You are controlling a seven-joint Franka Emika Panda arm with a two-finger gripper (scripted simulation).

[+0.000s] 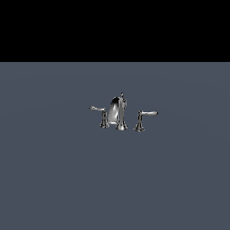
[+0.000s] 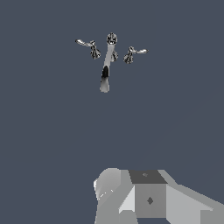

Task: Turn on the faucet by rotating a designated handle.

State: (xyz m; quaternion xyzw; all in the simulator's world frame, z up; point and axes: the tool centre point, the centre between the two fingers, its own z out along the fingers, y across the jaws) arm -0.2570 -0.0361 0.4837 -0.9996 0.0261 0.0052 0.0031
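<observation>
The faucet (image 1: 118, 113) is a small chrome three-piece set standing on a flat grey-blue floor in the middle of the exterior view. Its arched spout (image 2: 106, 70) carries a knob on top. The handle (image 1: 101, 114) is the lever on the exterior view's left, with its thin arm pointing left; the wrist view shows the handle (image 2: 89, 45) from above. No arm appears in the exterior view. Grey parts of my gripper (image 2: 146, 199) fill the wrist view's edge, far from the faucet. Its fingertips are out of view.
A twin lever (image 1: 143, 119) stands on the other side of the spout, its arm pointing to the exterior view's right, and the wrist view also shows this twin lever (image 2: 132, 54). Plain grey-blue floor (image 1: 54, 179) surrounds the set.
</observation>
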